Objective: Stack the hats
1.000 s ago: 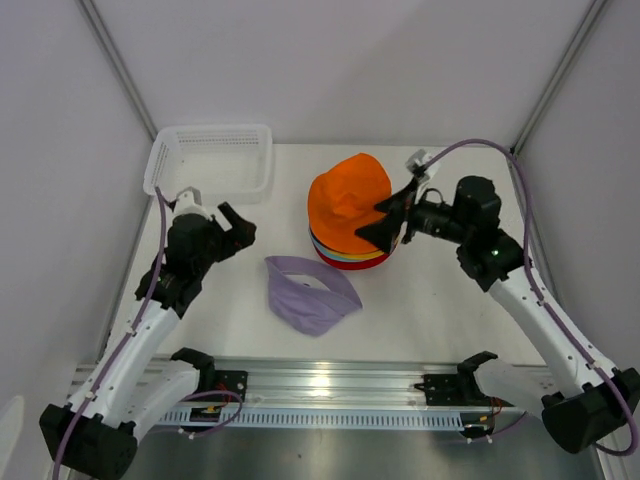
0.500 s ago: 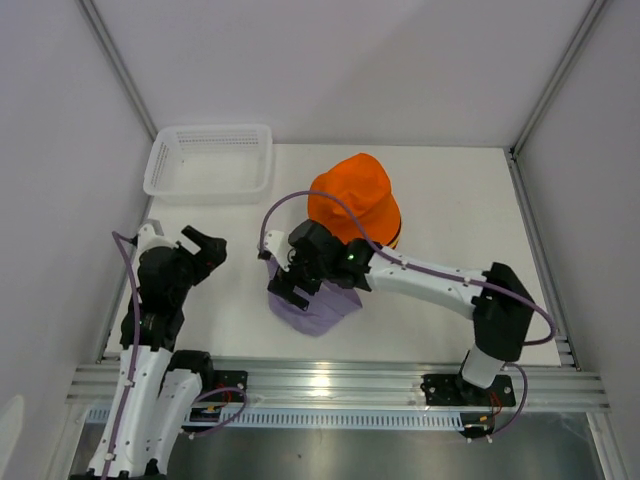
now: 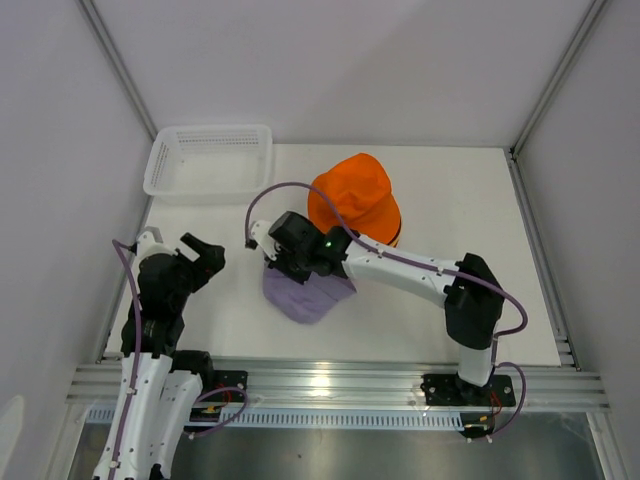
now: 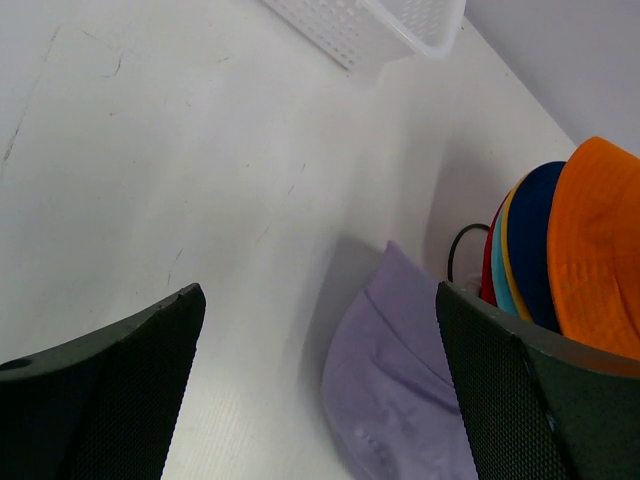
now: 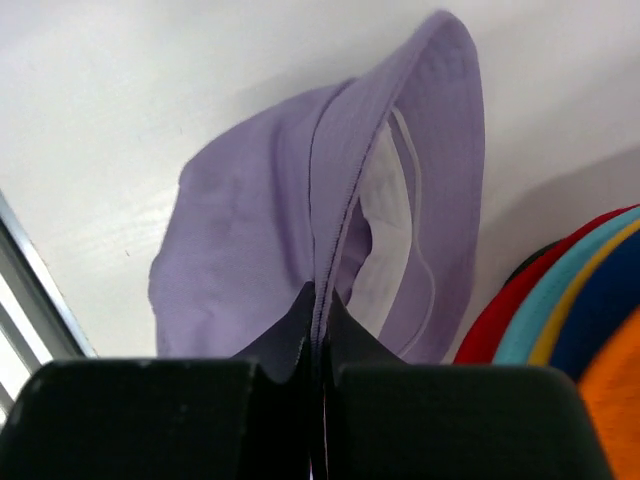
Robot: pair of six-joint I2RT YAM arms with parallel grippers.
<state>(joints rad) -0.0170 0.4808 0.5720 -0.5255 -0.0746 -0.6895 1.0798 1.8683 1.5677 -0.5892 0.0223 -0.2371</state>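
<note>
A lavender hat (image 3: 308,297) lies crumpled on the white table just in front of the stack of hats (image 3: 352,200), whose top one is orange. My right gripper (image 3: 283,262) is shut on the lavender hat's brim; in the right wrist view the seam of the hat (image 5: 260,230) is pinched between the fingertips of the right gripper (image 5: 322,297). Red, teal, yellow and navy rims of the stack (image 5: 560,320) show at the right. My left gripper (image 3: 203,252) hangs open left of the hat, apart from it. The left wrist view shows the left gripper (image 4: 318,300) holding nothing, the lavender hat (image 4: 400,400) and the orange hat (image 4: 600,250).
A white lattice basket (image 3: 210,160) stands at the back left of the table, also in the left wrist view as the basket (image 4: 380,25). A thin black wire loop (image 4: 452,262) shows at the foot of the stack. The right arm stretches across the table's middle.
The right arm swung from the stack over to the lavender hat and its gripper went from open to shut on the brim. The left arm drew back toward the near left.
</note>
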